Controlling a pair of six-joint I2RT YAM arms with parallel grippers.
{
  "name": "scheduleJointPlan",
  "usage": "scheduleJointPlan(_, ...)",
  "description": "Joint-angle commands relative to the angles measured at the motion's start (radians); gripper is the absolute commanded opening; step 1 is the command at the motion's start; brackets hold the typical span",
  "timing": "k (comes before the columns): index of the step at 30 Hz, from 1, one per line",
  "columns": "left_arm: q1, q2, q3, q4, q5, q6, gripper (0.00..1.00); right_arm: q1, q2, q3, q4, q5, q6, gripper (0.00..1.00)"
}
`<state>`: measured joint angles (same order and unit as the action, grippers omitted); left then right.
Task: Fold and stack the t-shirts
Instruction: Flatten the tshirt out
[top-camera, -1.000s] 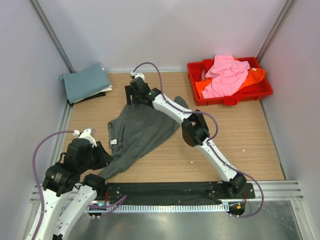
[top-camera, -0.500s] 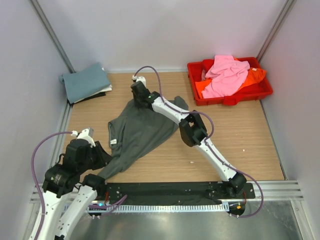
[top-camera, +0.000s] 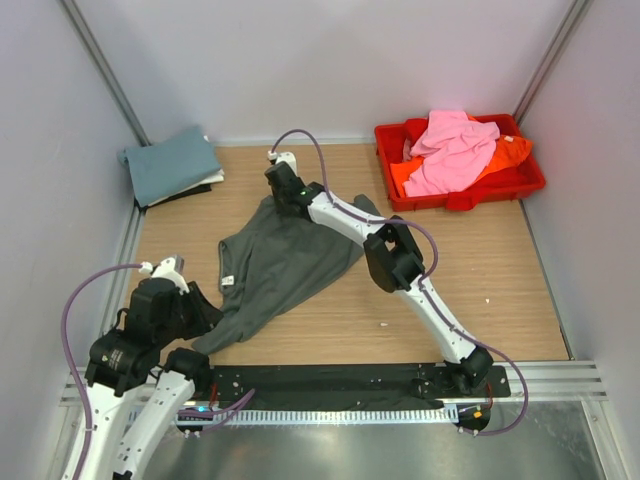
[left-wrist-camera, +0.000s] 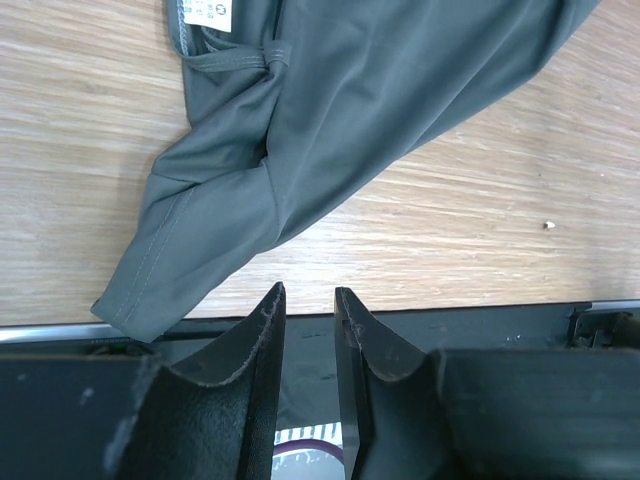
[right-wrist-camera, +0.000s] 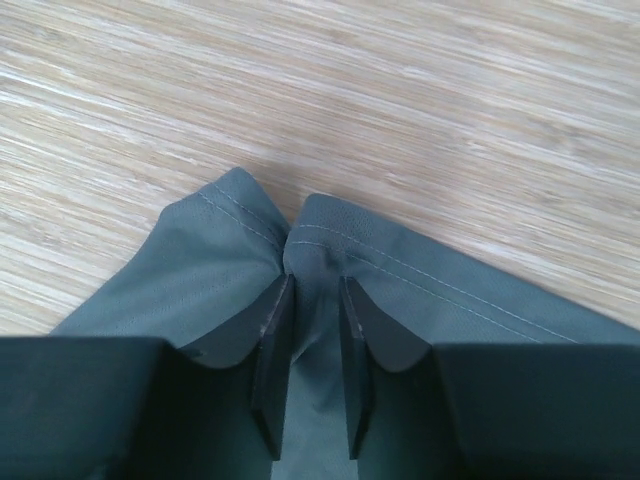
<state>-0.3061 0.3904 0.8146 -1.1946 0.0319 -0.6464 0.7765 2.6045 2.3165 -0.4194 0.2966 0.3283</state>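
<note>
Wooden tabletop (top-camera: 500, 275) between pale walls (top-camera: 350, 70) carries dark grey t-shirt (top-camera: 280, 262).

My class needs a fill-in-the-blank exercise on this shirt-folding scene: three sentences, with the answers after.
1. The right gripper pinches the dark grey t-shirt, while the left gripper holds ___.
2. The pink t-shirt lies in a tray whose colour is ___.
3. The folded teal t-shirt sits in the far ___ corner of the table.

Answers: nothing; red; left
</note>
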Motion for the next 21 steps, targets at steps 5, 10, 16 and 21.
scheduleJointPlan(5, 0.019, -0.010, -0.005, 0.033, 0.025, 0.008, 0.27, -0.010, -0.118, -0.062, 0.037, 0.009, -0.011, 0.26)
scheduleJointPlan(10, 0.024, -0.012, -0.005, 0.035, 0.026, 0.010, 0.27, -0.013, -0.101, -0.060, 0.050, -0.022, 0.005, 0.09)
scheduleJointPlan(16, 0.030, -0.015, -0.005, 0.033, 0.026, 0.010, 0.27, -0.016, -0.081, -0.049, 0.060, -0.051, 0.018, 0.01)
scheduleJointPlan(21, 0.035, -0.016, -0.005, 0.035, 0.025, 0.010, 0.27, -0.031, -0.118, -0.086, 0.090, -0.068, 0.051, 0.01)
